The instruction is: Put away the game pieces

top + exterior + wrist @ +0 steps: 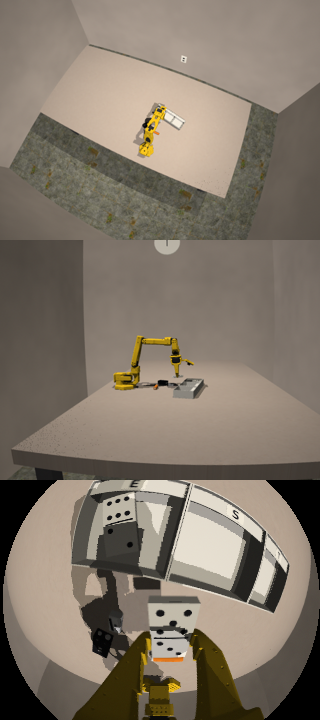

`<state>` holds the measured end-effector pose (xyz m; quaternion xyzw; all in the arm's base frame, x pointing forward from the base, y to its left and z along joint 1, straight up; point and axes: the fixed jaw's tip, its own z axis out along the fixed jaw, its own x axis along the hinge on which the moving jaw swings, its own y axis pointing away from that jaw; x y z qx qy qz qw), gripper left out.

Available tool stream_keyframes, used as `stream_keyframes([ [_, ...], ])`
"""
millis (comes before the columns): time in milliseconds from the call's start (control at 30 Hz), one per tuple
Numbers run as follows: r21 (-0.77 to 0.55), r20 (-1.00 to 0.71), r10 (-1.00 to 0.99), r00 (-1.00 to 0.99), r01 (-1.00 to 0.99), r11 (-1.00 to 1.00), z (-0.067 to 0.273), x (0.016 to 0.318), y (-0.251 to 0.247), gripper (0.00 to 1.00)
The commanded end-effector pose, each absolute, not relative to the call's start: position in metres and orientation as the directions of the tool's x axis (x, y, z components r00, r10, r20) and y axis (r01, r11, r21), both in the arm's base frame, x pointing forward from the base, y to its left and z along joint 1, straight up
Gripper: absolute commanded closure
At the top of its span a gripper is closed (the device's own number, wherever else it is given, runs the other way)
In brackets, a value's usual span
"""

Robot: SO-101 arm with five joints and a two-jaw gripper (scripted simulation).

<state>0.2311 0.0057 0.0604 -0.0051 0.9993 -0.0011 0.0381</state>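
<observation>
My gripper [172, 643] is shut on a white domino [171, 628] with black dots and holds it above the table, just short of the grey bin row [180, 534]. The compartment marked E [127, 523] is at the left end in the wrist view and holds a domino [115, 508] lying inside it. In the exterior view the gripper [177, 374] hangs tip down beside the far end of the bin row [188, 387]. In the top view the arm [152, 126] reaches over the upper-left end of the bins [172, 118].
A compartment marked S [210, 540] lies to the right of E. A black object [162, 382] and a small orange cylinder [155, 386] lie on the table between the arm's base [124, 380] and the bins. A small dark piece [102, 640] lies left of the gripper.
</observation>
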Motion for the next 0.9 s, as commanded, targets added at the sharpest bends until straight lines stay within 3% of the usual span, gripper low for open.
stream_keyframes([
  [0, -0.001, -0.133, -0.015, -0.991, -0.015, 1.000, 0.072, 0.242, 0.010, 1.00],
  [867, 0.000, -0.175, -0.040, -0.984, -0.041, 0.999, 0.074, 0.259, 0.019, 1.00],
])
